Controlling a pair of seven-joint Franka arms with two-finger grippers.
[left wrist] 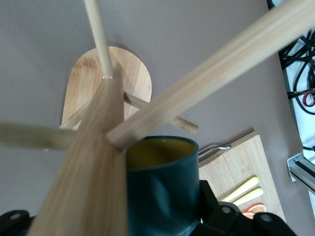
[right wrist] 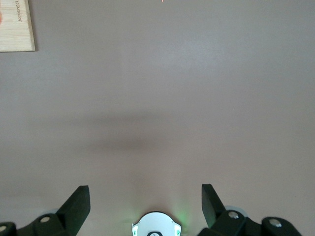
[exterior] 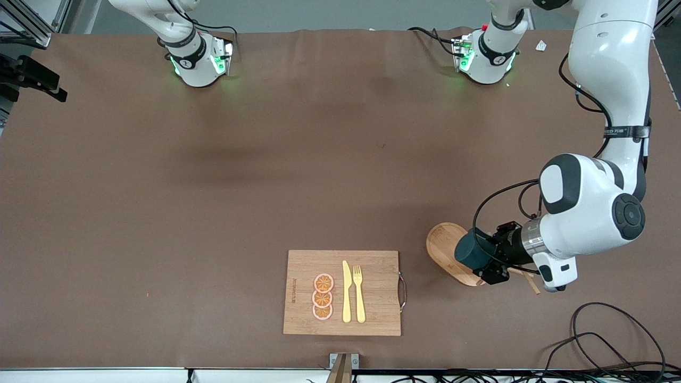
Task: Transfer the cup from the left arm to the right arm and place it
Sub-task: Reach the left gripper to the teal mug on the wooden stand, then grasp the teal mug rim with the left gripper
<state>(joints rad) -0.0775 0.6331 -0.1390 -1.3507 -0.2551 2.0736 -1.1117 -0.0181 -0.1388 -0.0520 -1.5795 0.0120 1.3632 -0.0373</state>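
The cup (exterior: pixel 471 251) is a dark teal mug with a yellowish inside, lying on its side in my left gripper (exterior: pixel 487 261). The gripper is closing on it over the oval wooden base of a mug rack (exterior: pixel 442 243). In the left wrist view the cup (left wrist: pixel 162 191) sits against the rack's wooden post (left wrist: pixel 93 167), under a peg (left wrist: pixel 221 69), with a black finger (left wrist: pixel 221 216) beside it. My right gripper (right wrist: pixel 145 196) is open and empty, high over bare table near its own base (right wrist: pixel 155 226). It is at the left edge of the front view.
A wooden cutting board (exterior: pixel 378 298) with a metal handle lies near the front camera. It carries three orange slices (exterior: pixel 323 297), a yellow knife (exterior: pixel 346 292) and a yellow fork (exterior: pixel 359 292). Black cables (exterior: pixel 612 340) lie at the left arm's end.
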